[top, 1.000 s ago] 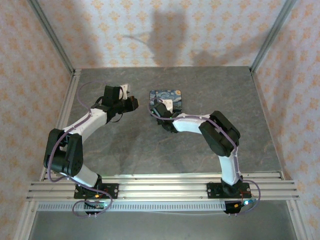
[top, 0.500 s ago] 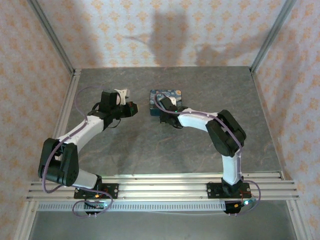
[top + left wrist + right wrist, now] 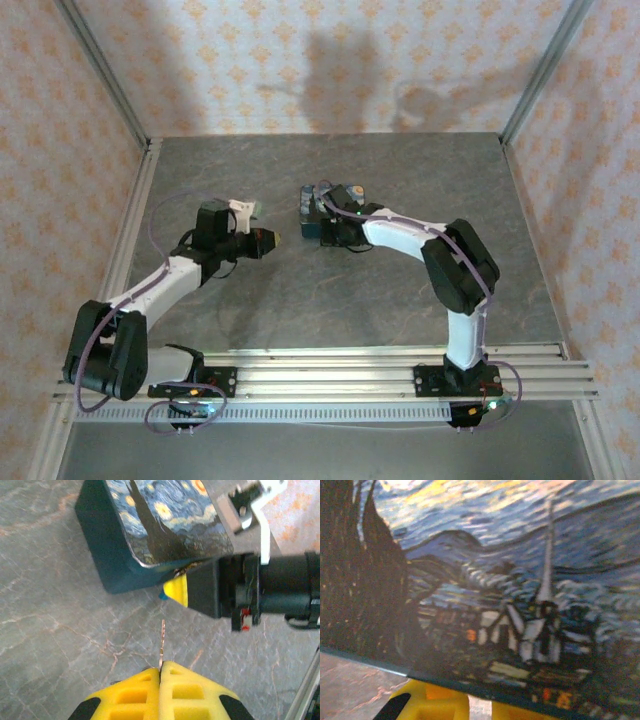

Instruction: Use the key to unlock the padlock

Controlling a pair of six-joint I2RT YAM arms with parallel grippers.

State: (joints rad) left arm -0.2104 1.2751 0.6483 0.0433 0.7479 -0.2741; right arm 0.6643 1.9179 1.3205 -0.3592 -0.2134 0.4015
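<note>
The key (image 3: 161,642) is pinched between the yellow fingers of the left gripper (image 3: 160,670), which are pressed tight together. Its thin tip is stuck out in front, above the grey table (image 3: 50,630). It is pointed toward the low corner of the painted tin (image 3: 165,525). Just beside that corner, one yellow finger (image 3: 177,590) of the right gripper (image 3: 480,706) can be seen, and a tiny blue-green bit is tucked right against it. That bit is taken to be the padlock (image 3: 162,596), but so little of it is shown that no keyhole can be made out. Whether the right gripper is squeezed on it cannot be told. The step in hand is judged to be the bringing of the key to the lock. The key is near the blue-green bit, but a gap is left between them. Next, the key tip would need to be lined up with the keyhole, pushed in straight and slowly, and then turned. The padlock would need to be held very steady. A small miss could make the thin key slip or bend.
</note>
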